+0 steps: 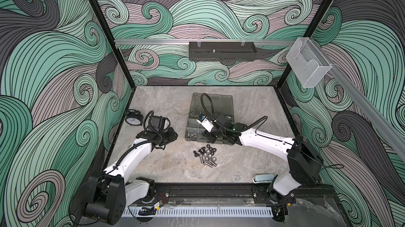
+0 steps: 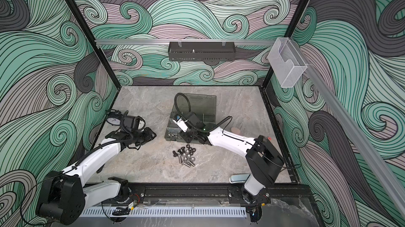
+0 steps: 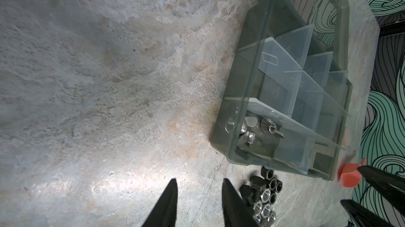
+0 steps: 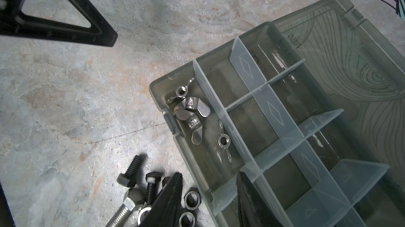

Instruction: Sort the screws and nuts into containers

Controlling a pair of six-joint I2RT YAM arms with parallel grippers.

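Observation:
A pile of black and silver screws and nuts (image 1: 206,154) (image 2: 186,154) lies on the table just in front of the grey-green organizer case (image 1: 228,119). My right gripper (image 4: 209,174) is open and empty. It straddles the case's front wall, one finger over the loose nuts (image 4: 192,199) and black screws (image 4: 131,171), the other over a divided container (image 4: 285,188). Silver wing nuts (image 4: 190,109) lie in the corner container. My left gripper (image 3: 199,181) (image 1: 173,135) is open and empty over bare table, left of the pile.
The case's lid (image 1: 211,103) lies open toward the back wall. An alarm clock (image 1: 134,118) stands at the far left. A pale blue object (image 1: 263,177) lies near the front right edge. A pinkish object (image 2: 235,130) lies right of the case.

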